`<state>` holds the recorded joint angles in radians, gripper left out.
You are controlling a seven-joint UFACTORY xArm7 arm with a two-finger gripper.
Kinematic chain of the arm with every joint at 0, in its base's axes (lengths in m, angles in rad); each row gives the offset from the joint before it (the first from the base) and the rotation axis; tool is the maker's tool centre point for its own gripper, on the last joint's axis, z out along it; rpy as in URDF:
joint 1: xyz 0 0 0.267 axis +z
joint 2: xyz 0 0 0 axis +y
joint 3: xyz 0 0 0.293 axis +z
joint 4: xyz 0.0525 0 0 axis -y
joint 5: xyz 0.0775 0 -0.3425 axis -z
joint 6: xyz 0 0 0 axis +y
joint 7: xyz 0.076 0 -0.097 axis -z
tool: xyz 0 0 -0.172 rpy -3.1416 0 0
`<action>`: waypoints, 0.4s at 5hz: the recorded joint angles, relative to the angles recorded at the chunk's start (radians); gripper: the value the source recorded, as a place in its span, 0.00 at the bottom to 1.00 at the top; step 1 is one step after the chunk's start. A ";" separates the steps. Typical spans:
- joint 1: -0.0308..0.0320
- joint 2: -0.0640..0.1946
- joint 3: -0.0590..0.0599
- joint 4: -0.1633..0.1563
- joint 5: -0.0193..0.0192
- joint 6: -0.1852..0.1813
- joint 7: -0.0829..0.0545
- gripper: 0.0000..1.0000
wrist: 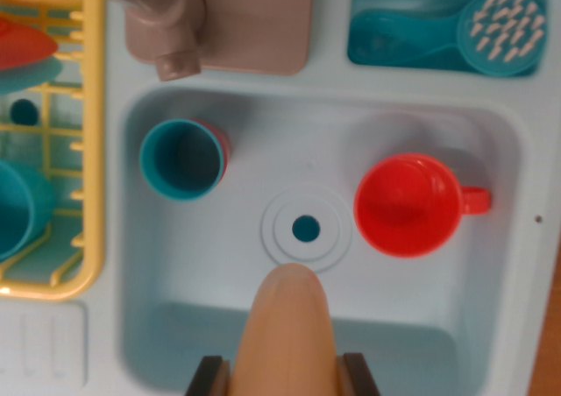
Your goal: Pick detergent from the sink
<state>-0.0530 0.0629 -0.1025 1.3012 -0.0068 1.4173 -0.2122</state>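
You are looking straight down into the toy sink (166,343). The fingers (285,380) are closed on the detergent (289,335), a tan rounded bottle: one dark pad is showing on each side of its base at the bottom edge of the wrist view. The bottle's tip is sitting over the near rim of the drain (306,229). I cannot tell whether it is touching the basin floor or hanging clear of it.

Other items are occupying the basin: a teal cup (181,159) toward the wrist view's left, near the faucet (166,28), and a red mug (408,205) toward the right. A yellow rack (88,151) is standing outside the basin on the left, and a teal brush (491,32) is lying in a tray at upper right.

Risks you are facing from here:
- The bottle is smooth and tapering; a grip this low may be letting it slide or tilt during the lift.
- Any sideways drift while rising could be knocking the red mug or the teal cup.
- The basin walls are close; pulling toward them before clearing the rim could be snagging the bottle.
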 joint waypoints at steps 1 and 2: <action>0.0003 -0.011 0.000 0.034 -0.0012 0.045 0.000 1.00; 0.0003 -0.011 0.000 0.034 -0.0012 0.045 0.000 1.00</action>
<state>-0.0528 0.0514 -0.1025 1.3350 -0.0080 1.4625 -0.2118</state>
